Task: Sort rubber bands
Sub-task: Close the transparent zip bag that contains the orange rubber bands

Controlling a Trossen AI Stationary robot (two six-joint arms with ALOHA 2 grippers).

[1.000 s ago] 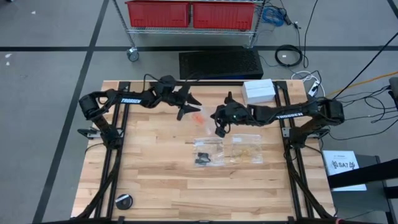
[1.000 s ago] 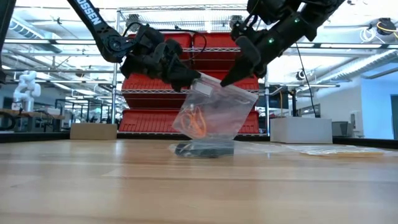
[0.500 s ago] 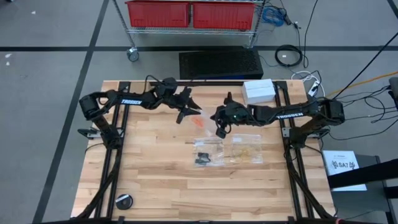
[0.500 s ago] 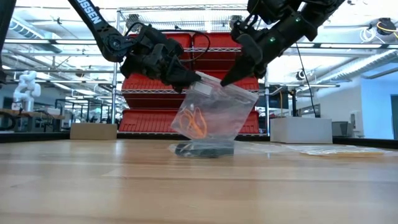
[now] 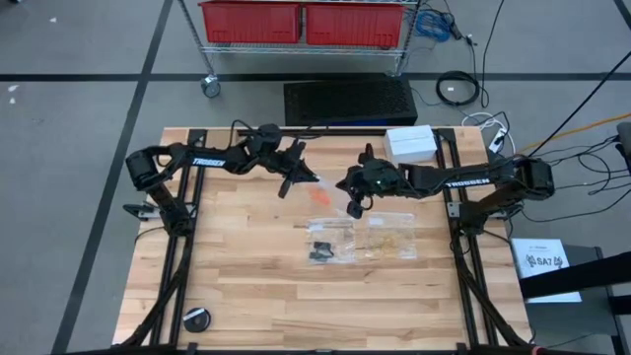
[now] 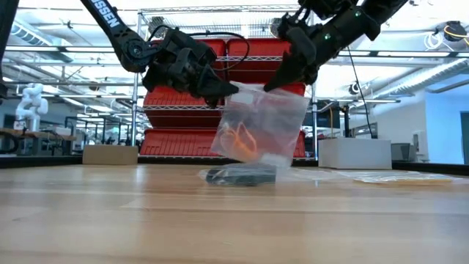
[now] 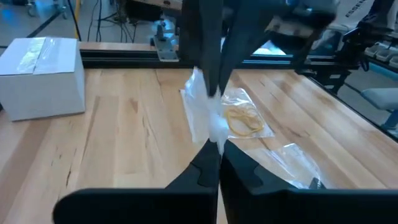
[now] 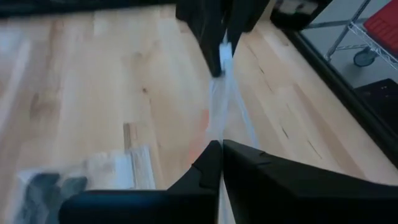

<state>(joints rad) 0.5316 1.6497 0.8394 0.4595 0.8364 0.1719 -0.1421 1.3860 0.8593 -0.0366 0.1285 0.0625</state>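
A clear plastic bag [image 6: 265, 123] with orange rubber bands [image 6: 240, 142] in its lower part hangs in the air between both grippers, over the table's far middle. My left gripper [image 6: 224, 91] is shut on its upper left corner and my right gripper [image 6: 281, 76] on its upper right edge. In the high view the orange rubber bands [image 5: 319, 195] show between my left gripper [image 5: 310, 177] and my right gripper [image 5: 353, 205]. Flat on the table lie a bag of black rubber bands [image 5: 322, 248] and a bag of pale tan rubber bands [image 5: 390, 237]. My left gripper pinches the bag's top edge at one corner [image 7: 216, 133] between its two shut fingers, coming nearly level from the table's left. The bag hangs below the hold. My right gripper pinches the same top edge farther along [image 8: 219, 124], slanting down from the table's right. The film between the two grippers is stretched out, and the bag's bottom hangs just above the table.
A white box [image 5: 411, 144] stands at the table's far right edge, and a round black thing [image 5: 195, 319] lies at the near left corner. The bag of black rubber bands [image 6: 239, 174] lies right under the hanging bag. Bare wood fills the near half.
My left gripper has shut on the bag's upper corner, which stood between its open fingers a second ago. The bag, then slanting down from my right gripper alone, now hangs straighter between both, with its top edge a little higher.
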